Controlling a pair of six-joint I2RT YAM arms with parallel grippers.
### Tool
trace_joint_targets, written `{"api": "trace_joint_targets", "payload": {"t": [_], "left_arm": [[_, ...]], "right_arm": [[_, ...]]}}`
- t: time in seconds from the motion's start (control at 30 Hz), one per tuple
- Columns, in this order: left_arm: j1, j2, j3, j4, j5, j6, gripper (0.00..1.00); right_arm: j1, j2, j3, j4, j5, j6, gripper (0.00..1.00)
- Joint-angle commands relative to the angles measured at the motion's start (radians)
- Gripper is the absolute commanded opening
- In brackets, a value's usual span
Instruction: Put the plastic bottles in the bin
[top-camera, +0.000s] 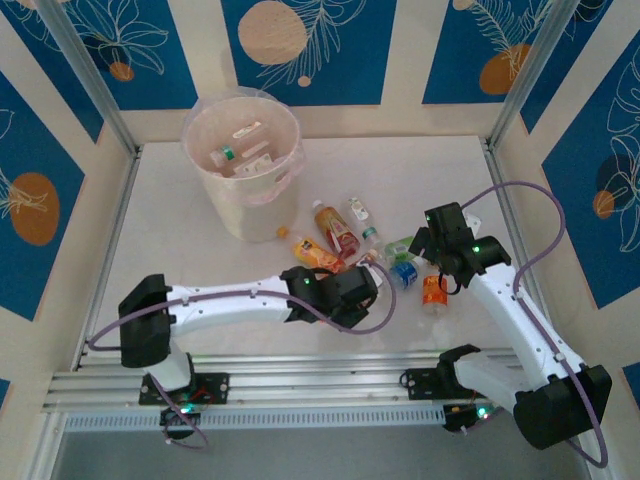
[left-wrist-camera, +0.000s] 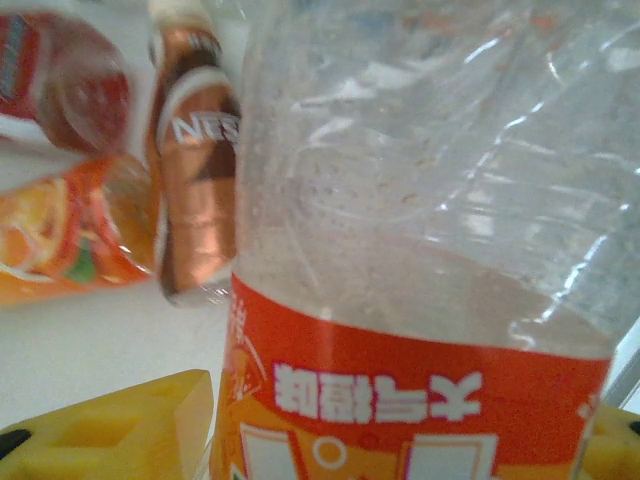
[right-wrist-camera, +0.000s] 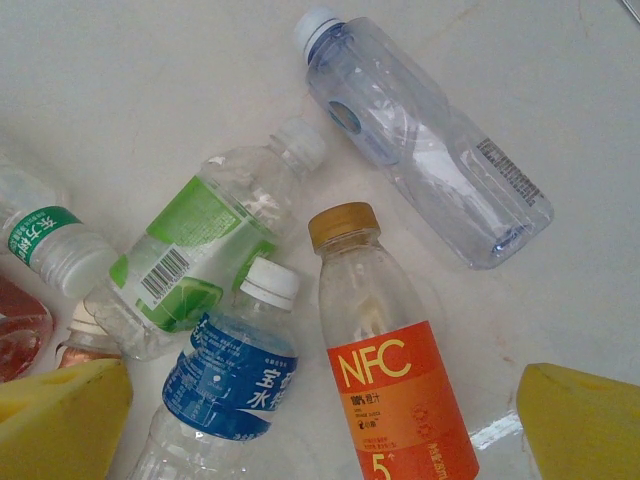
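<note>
A clear plastic bottle with an orange-red label (left-wrist-camera: 420, 200) sits between the yellow fingers (left-wrist-camera: 110, 430) of my left gripper (top-camera: 368, 282), which touch it on both sides at the edge of the bottle cluster. Beside it lie a brown-labelled bottle (left-wrist-camera: 195, 190), a red one (left-wrist-camera: 70, 85) and an orange one (left-wrist-camera: 60, 235). My right gripper (right-wrist-camera: 325, 430) hangs open above an orange NFC bottle (right-wrist-camera: 395, 380) and a blue-labelled bottle (right-wrist-camera: 235, 385). A green-labelled bottle (right-wrist-camera: 190, 255) and a clear bluish bottle (right-wrist-camera: 425, 140) lie beyond. The cream bin (top-camera: 243, 190) stands at the back left with several bottles inside.
Bottles lie scattered mid-table between the bin and the right arm (top-camera: 510, 300). An aluminium frame post (top-camera: 100, 90) and the table's raised rail (top-camera: 505, 210) border the work area. Bare tabletop (top-camera: 430, 170) stretches behind the cluster.
</note>
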Motion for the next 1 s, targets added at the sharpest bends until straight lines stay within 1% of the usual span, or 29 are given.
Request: {"api": "trace_joint_targets", "payload": {"t": [0.0, 0.13, 0.23, 0.33, 0.5, 0.63, 0.8, 0.97], "left_arm": [[0.008, -0.068, 0.104, -0.041, -0.118, 0.100, 0.60], [0.061, -0.114, 0.210, -0.057, -0.198, 0.196, 0.61], [0.116, -0.143, 0.274, -0.047, -0.248, 0.254, 0.61], [0.187, -0.160, 0.328, -0.033, -0.279, 0.282, 0.62], [0.337, -0.158, 0.417, -0.020, -0.331, 0.327, 0.63], [0.462, -0.131, 0.511, -0.039, -0.303, 0.360, 0.63], [0.621, -0.027, 0.683, -0.128, -0.292, 0.379, 0.64], [0.751, 0.077, 0.804, -0.202, -0.228, 0.383, 0.64]], "right_arm": [[-0.005, -0.024, 0.005, -0.012, -0.014, -0.011, 0.99], [-0.005, -0.040, 0.006, -0.013, -0.019, -0.011, 0.99], [-0.005, -0.054, -0.002, -0.012, -0.026, -0.006, 0.99], [-0.005, -0.063, -0.007, -0.010, -0.032, -0.005, 0.99], [-0.005, -0.066, -0.006, -0.008, -0.042, -0.009, 0.99], [-0.003, -0.065, -0.004, -0.011, -0.047, -0.014, 0.99], [-0.004, -0.068, -0.002, -0.012, -0.052, -0.010, 0.99], [-0.002, -0.074, 0.006, -0.018, -0.059, -0.011, 0.99]]}}
